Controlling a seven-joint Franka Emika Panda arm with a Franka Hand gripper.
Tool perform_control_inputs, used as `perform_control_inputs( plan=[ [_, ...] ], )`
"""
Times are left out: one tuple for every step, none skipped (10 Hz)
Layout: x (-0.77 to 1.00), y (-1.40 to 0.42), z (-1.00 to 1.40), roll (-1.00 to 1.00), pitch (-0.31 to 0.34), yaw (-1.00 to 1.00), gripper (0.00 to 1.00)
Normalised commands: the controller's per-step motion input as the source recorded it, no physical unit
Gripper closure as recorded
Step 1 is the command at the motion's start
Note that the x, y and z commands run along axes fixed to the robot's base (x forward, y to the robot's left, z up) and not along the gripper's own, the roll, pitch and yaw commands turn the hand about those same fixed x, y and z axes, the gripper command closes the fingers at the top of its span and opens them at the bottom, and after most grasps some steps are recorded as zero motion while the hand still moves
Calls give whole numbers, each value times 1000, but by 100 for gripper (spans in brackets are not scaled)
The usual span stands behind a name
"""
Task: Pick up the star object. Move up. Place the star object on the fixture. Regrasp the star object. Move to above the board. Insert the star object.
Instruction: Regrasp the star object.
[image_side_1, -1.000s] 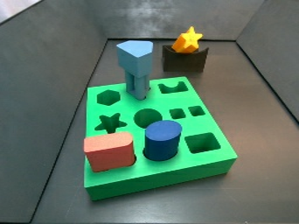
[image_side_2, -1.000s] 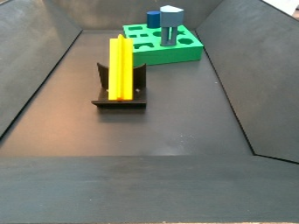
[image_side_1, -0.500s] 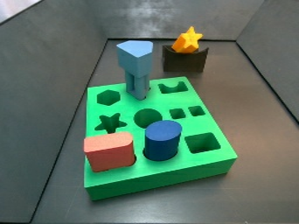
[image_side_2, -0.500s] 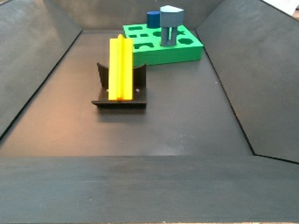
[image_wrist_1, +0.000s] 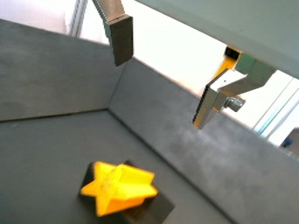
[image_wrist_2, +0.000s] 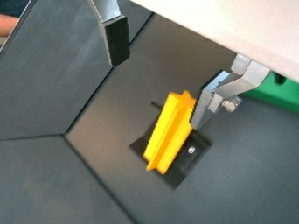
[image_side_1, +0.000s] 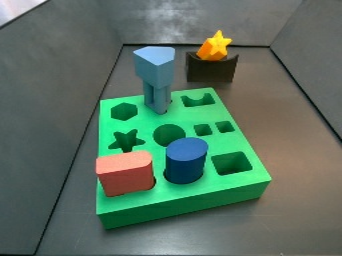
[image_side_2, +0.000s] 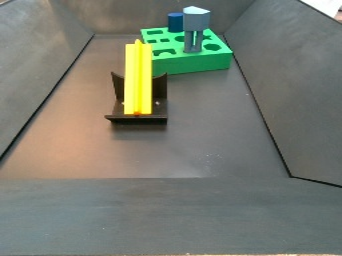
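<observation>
The yellow star object lies lengthwise in the notch of the dark fixture, which stands on the grey floor of a walled bin. A side view shows its full length along the fixture; another side view shows only its star-shaped end above the fixture, behind the green board.

On the board, in that side view, a red block sits at the near corner, a dark blue cylinder stands beside it, and a tall light-blue peg rises at the back. The star-shaped cut-out is empty.

The claw appears in neither side view. In both wrist views it hangs above the star object with its plates spread wide and nothing between them; one finger and the opposite finger are well apart. A wrist view shows the star end-on; another shows its long side and a strip of board beyond.

Open floor lies all around the fixture. The bin walls slope up on both sides.
</observation>
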Motion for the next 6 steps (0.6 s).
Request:
perform_control_inputs(
  plan=[
    [154,-55,-14,1000,245,199,0],
    [161,-57,-13,1000,256,234,0],
    [186,-60,-13,780,211,259,0],
    [199,-61,-14,671,185,271,0],
    [227,-64,-14,447,134,277,0],
    [246,-54,-7,264,89,272,0]
  ],
)
